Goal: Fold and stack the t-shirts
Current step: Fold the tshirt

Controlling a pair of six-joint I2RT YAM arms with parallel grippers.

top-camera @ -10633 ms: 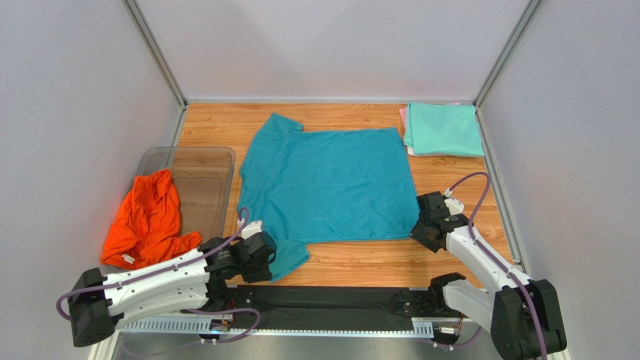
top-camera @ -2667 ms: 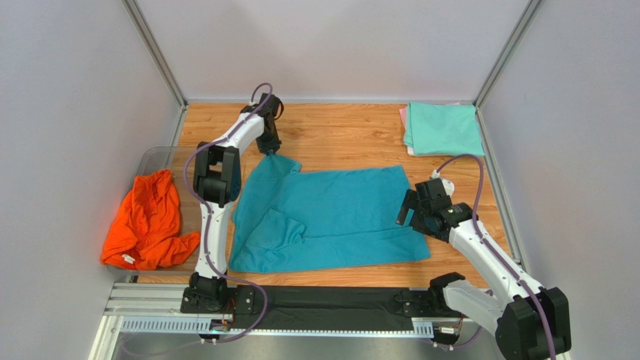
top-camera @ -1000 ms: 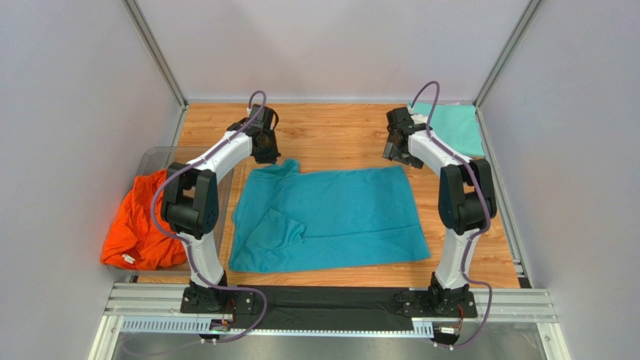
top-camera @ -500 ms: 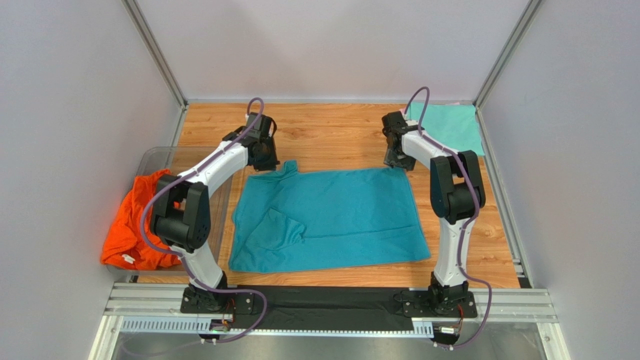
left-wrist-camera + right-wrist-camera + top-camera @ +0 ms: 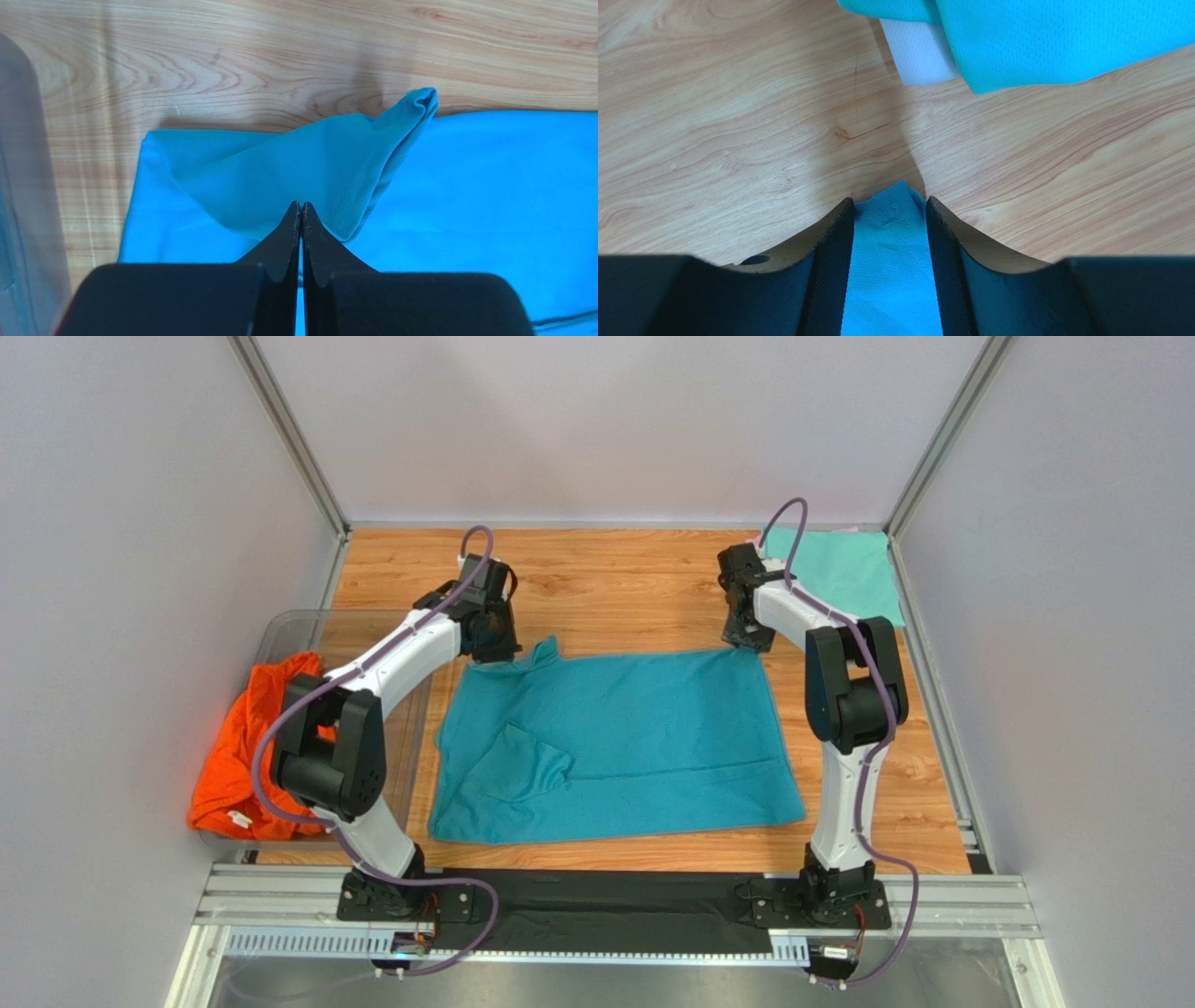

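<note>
Teal-blue t-shirt (image 5: 617, 742) lies spread on the wooden table (image 5: 631, 581), middle of the workspace, with its near left sleeve already turned in over the body. We read both arms as working its far edge, so that edge can be carried toward us for the next fold. The left gripper (image 5: 494, 637) has its fingers pressed tight together on the edge of the far left sleeve flap, which stands up in a small peak in the left wrist view. To us that looks like a pinch on thin cloth rather than an empty close. The right gripper (image 5: 741, 633) sits at the far right corner, fingers part-way apart with the corner lying between them. We judge that the pinch is not yet made. Taking both far corners would keep the edge straight when lifted. Both arms reach well forward from their bases, elbows raised high, wrists bent down to the cloth. The left forearm angles inward past the clear tub (image 5: 351, 637), over whose edge the orange t-shirt (image 5: 260, 742) is draped. The right wrist works just beside the folded mint green t-shirt (image 5: 835, 574) in the far right corner, which it should not snag.
</note>
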